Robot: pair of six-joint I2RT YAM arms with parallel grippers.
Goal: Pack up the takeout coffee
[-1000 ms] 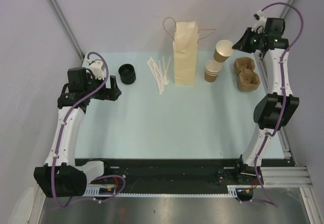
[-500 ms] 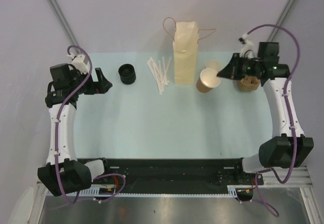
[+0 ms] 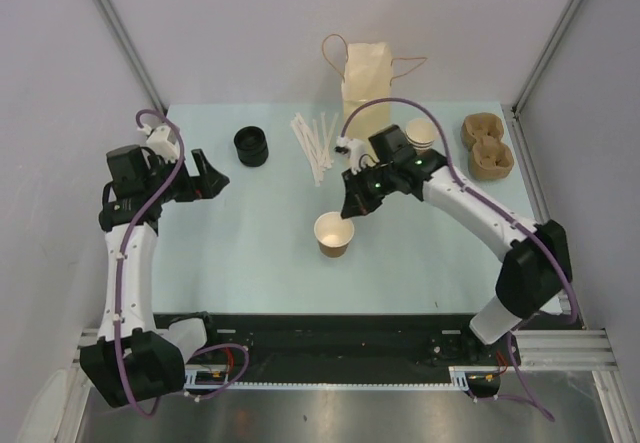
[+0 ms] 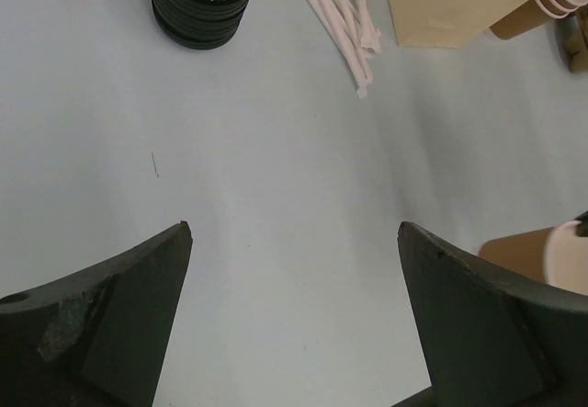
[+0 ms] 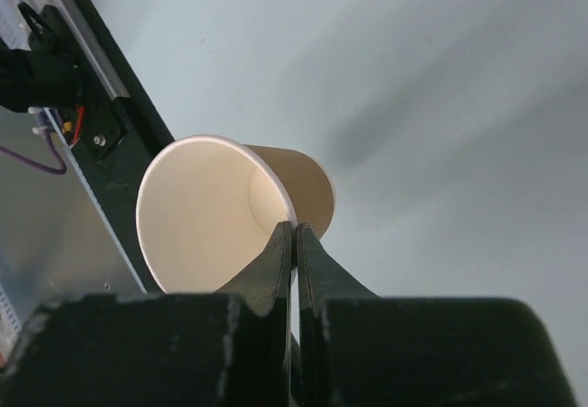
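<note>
right fingers [image 5: 272,269]: clenched on the paper cup [image 3: 334,234] rim (one finger inside, one outside), in front of the paper bag [image 3: 365,103] | left fingers [image 4: 119,306]: spread wide, grasping nothing, above the bench [image 4: 276,196], left of the bag by the black lids [image 3: 251,146]

Top cam: high behind arm bases, looking steeply down on the whole pale blue table [image 3: 250,263]. Left wrist: angled forward-down, shares the stack of black plastic lids [image 3: 251,146] and white wrapped straws [image 3: 315,146] with top. Right wrist: tight on the lidless tan paper cup [image 5: 230,214], visible in all three.
</note>
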